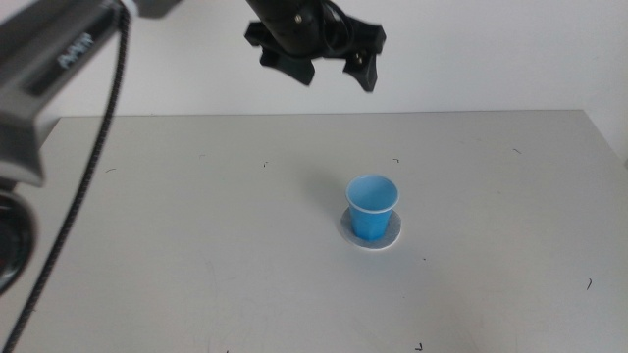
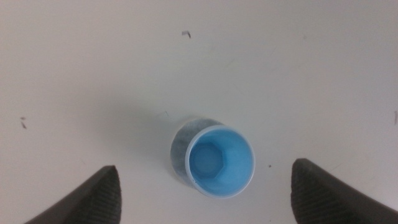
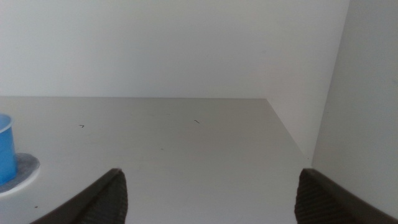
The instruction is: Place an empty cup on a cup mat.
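Middle view, ordered from the near edge of the table point(image 1: 196, 245) to the far wall. Nearest, at the left of the scene, the dark body and cable of the left arm cross the frame. Farther in, right of the table's centre, the cup point(image 1: 372, 208) stands upright on the cup mat point(image 1: 392, 238), mouth open and blue interior visible; a narrow crescent of the mat's pale edge shows around the cup's base on the near and right sides. Small dark specks are scattered over the grey tabletop. Farthest and highest, the left gripper point(image 1: 336, 69) hangs in the air well above the table, before the white wall, its two dark jaws spread apart and holding nothing. Left wrist view: the cup point(image 2: 216, 160) is seen from directly overhead, with a speckled grey arc of the cup mat point(image 2: 182, 142) showing at one side; the left gripper point(image 2: 205, 193) has its jaws wide apart, well clear of the cup. Right wrist view: the right gripper point(image 3: 208, 194), jaws spread and empty, sits low over the table, with the cup point(image 3: 6, 149) and cup mat point(image 3: 25, 167) at the frame's edge.
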`<move>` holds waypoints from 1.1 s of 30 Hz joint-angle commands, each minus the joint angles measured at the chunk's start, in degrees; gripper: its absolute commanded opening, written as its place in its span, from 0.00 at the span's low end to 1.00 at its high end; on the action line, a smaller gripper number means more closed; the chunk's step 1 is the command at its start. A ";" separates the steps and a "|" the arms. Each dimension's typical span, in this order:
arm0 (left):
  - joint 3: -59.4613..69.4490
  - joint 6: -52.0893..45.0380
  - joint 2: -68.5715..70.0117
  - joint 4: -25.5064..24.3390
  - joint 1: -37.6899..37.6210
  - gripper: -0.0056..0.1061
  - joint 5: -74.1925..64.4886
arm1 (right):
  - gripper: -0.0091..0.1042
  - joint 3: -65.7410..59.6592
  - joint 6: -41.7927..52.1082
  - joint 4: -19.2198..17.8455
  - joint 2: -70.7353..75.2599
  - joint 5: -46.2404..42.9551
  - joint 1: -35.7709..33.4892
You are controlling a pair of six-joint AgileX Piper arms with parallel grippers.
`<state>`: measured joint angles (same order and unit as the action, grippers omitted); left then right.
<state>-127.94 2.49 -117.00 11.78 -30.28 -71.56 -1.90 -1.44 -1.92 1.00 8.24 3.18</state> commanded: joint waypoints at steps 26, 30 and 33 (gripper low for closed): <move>48.74 -8.27 62.07 -11.40 16.01 0.97 17.25 | 0.91 0.66 0.49 -0.52 1.10 -4.46 -0.09; 63.69 -12.35 70.49 -8.67 21.80 0.97 27.04 | 0.91 0.66 0.49 -0.52 1.10 -4.46 -0.09; 74.45 -13.84 76.94 -7.52 23.08 0.97 34.97 | 0.91 0.66 0.49 -0.52 1.10 -4.46 -0.09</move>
<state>-55.91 -10.60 -42.42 2.52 -7.75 -44.95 -1.90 -1.44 -1.92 1.00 8.24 3.18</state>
